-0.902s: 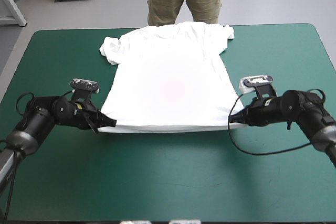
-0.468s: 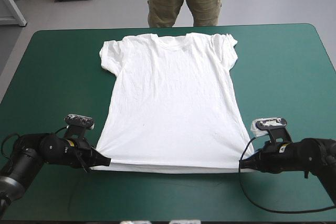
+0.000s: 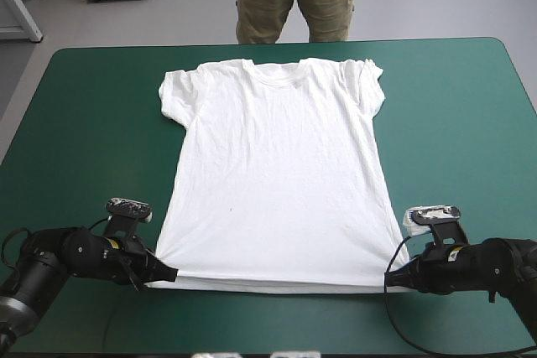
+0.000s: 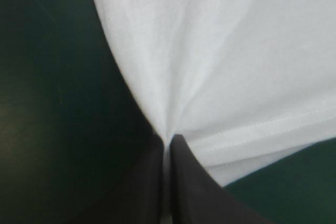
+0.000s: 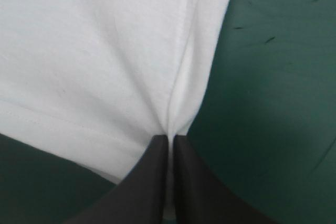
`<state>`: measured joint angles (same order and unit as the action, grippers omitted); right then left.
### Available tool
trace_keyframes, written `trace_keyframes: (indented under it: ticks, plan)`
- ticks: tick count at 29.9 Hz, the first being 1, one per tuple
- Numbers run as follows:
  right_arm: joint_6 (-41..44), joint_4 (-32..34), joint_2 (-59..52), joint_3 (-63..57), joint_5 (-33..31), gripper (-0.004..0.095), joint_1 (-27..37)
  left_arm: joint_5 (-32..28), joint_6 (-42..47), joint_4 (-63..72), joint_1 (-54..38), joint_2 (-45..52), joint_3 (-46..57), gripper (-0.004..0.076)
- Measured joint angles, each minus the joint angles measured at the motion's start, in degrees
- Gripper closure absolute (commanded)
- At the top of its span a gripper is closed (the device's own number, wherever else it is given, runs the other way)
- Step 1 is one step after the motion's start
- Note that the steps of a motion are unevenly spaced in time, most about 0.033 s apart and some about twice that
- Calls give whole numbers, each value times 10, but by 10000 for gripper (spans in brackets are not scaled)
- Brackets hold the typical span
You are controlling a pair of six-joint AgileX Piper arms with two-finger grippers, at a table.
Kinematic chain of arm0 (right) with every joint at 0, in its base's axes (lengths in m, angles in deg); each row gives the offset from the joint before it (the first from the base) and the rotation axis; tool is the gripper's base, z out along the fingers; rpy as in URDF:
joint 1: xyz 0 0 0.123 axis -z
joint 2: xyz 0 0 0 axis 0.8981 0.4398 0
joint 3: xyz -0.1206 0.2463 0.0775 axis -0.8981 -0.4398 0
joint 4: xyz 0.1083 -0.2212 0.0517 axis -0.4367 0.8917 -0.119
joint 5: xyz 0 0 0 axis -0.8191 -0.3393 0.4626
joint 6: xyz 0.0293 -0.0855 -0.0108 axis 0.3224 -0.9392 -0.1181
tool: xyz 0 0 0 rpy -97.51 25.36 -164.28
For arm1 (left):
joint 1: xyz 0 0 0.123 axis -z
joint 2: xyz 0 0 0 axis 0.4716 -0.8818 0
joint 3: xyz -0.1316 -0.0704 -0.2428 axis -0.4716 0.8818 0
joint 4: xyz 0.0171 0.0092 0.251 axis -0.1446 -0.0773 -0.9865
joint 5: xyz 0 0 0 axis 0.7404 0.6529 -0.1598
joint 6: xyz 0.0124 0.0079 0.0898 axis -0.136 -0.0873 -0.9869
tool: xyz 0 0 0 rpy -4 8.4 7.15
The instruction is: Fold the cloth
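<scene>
The white T-shirt (image 3: 277,173) lies spread flat on the teal-green cover, collar toward the far edge, hem toward the near edge. My left gripper (image 3: 170,273) pinches the hem's left corner, shut on the cloth. The right gripper (image 3: 394,278) holds the hem's right corner the same way. In the left wrist view the T-shirt (image 4: 226,61) gathers into creases that run into my left gripper (image 4: 168,142). In the right wrist view the T-shirt (image 5: 100,51) puckers at my right gripper (image 5: 171,139), the hem seam running off beside it.
Bare teal-green cover (image 3: 92,123) lies on both sides of the shirt and in a narrow strip along the near edge. Both sleeves lie spread out near the far edge.
Both grippers have drawn the hem toward the near edge. The shirt, earlier billowed up with the collar hidden from view, now lies stretched out flat and longer.
</scene>
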<state>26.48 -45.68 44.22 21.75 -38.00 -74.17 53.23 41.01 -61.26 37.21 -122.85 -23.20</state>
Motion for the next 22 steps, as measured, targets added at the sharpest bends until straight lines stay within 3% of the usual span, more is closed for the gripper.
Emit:
trace_keyframes:
  ticks: [2,4,8,12,17,22]
  plan:
    - [0,0,0,0,0,582,0,0,-5,0,0,0,0,555]
    - [0,0,0,0,0,486,0,0,-8,1,0,0,0,404]
    - [-1,1,0,3,6,463,0,0,-20,33,0,0,0,183]
    - [-1,9,1,37,6,463,0,-15,-34,76,0,0,-15,177]
    - [-1,29,3,129,27,463,0,-116,38,18,-16,-27,-109,218]
    - [-1,31,21,193,40,463,0,-128,72,-8,-59,-165,-242,265]
